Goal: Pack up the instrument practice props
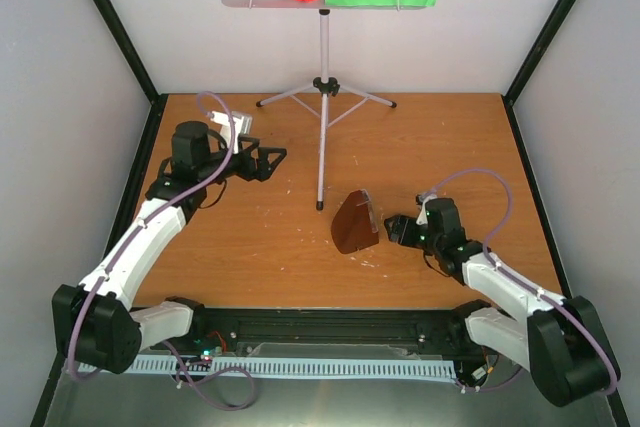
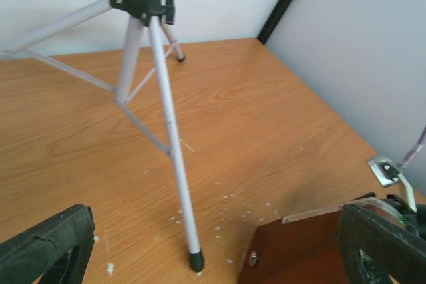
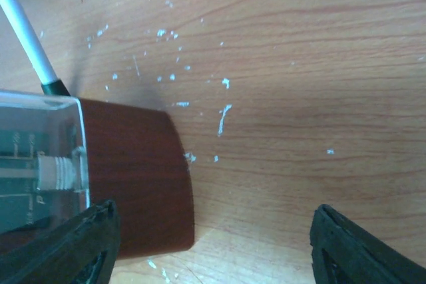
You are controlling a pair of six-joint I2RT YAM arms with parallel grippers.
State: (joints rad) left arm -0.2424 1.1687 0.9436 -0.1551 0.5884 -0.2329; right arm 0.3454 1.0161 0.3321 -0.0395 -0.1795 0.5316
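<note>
Metronome (image 1: 355, 223) lay central on the counter (image 1: 450, 147), by the near foot of the stand (image 1: 323, 87). Right gripper (image 1: 392, 230) sat just right of it, jaws apart, empty; left gripper (image 1: 272, 162) gaped wide near the left edge.

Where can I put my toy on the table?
The back right corner of the table, past the stand, is bare. So is the front strip left of the metronome. The middle is crowded: stand leg, metronome and right gripper sit close.
</note>
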